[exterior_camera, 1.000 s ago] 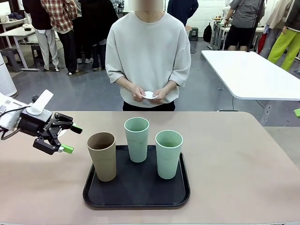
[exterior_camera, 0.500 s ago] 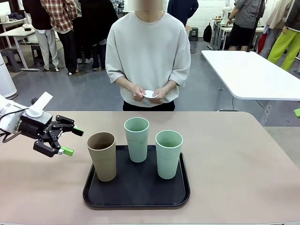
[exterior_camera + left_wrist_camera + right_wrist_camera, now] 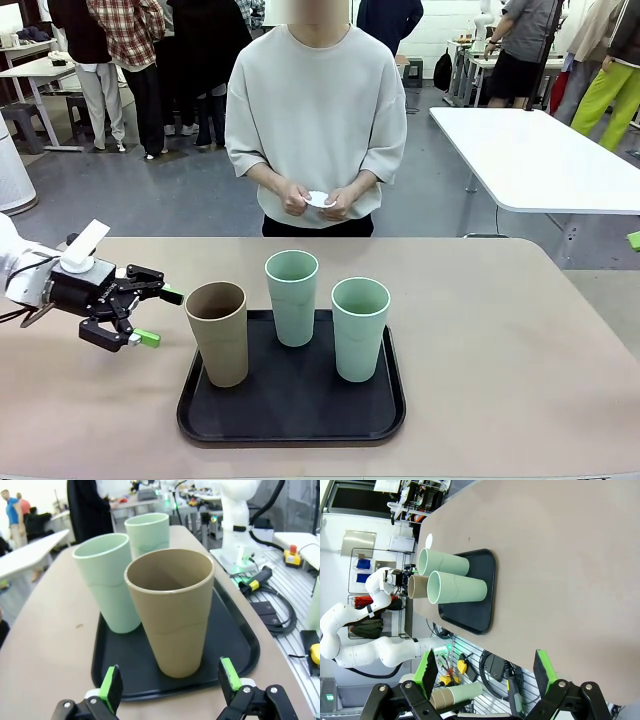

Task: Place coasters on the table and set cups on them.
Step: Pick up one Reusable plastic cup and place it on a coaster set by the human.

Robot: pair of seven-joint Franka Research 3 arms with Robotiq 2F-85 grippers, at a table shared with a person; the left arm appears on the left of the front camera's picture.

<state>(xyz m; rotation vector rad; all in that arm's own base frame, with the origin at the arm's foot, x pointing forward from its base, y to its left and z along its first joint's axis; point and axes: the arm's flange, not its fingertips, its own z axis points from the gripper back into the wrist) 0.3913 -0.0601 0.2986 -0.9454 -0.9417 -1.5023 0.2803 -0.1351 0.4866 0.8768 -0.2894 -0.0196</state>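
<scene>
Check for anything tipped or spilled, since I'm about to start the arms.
Nothing stands out: the tan cup and both green cups stand upright on the black tray, with no spill showing. The person holds a white coaster; the table bears another.

bare table (image 3: pixel 500 350) R of tray (image 3: pixel 290 420), tan cup (image 3: pixel 218 335) before L jaws, green cups (image 3: pixel 292 295) close behind

Tan cup (image 3: pixel 218 332), 2 pale green cups (image 3: pixel 291 297), black tray (image 3: pixel 290 420), beige-pink table (image 3: pixel 500 350), 2 white coasters (image 3: pixel 318 200), black left gripper (image 3: pixel 160 317) with green pads (image 3: pixel 149 338).
</scene>
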